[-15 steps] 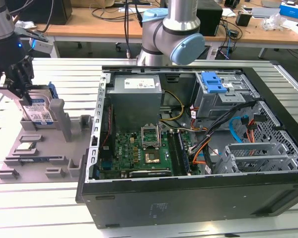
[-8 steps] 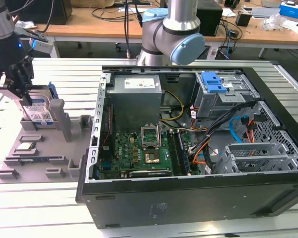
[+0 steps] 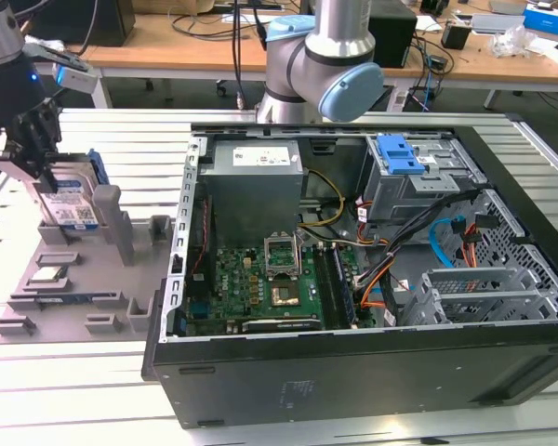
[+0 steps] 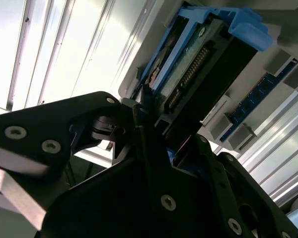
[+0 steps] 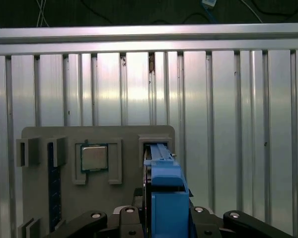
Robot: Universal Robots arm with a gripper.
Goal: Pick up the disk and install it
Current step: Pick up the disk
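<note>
- Silver, blue-railed disk (image 3: 73, 206): upright in the grey holder (image 3: 84, 299), at the exterior view's left.
- Pincer (image 5: 164, 214): clamped across the disk's top edge.
- Holder: on the ribbed metal table (image 3: 65, 395), just beside the open computer case (image 3: 353, 390).

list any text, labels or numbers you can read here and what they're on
No text here can be read.
White-and-blue label on the disk: barcode and print, too small to read.
White label on top of the power supply: print too small to read.
Small sticker on the outer wall of the computer case: blurred, unreadable.
</note>
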